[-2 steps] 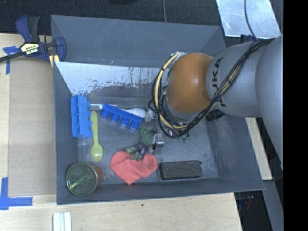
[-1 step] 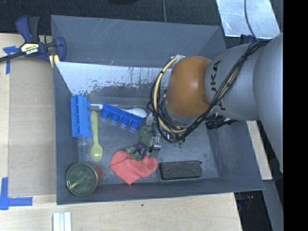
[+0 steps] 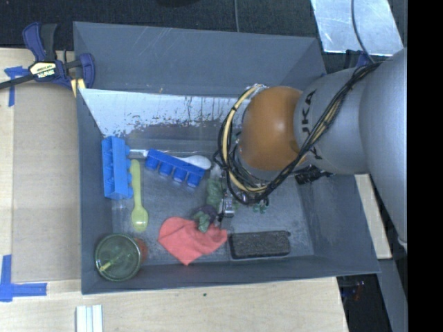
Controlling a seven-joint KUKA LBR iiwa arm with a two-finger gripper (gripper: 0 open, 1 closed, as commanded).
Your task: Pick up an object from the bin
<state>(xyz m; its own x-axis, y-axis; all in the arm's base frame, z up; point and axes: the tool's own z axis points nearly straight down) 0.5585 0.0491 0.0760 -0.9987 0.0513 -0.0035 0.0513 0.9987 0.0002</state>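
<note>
I see a crumpled salmon-red cloth [image 3: 181, 241] lying bunched on the floor of the grey metal bin [image 3: 208, 275], close to its front wall.

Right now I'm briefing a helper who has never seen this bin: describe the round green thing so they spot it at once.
Go to the view's lower-left corner of the grey bin. Below the yellow-green spoon and left of the red cloth sits a round green container. It is the only circular thing; its neighbours are long or crumpled.

Black letters "KA" can be read on the grey arm [image 3: 346, 133].
</note>
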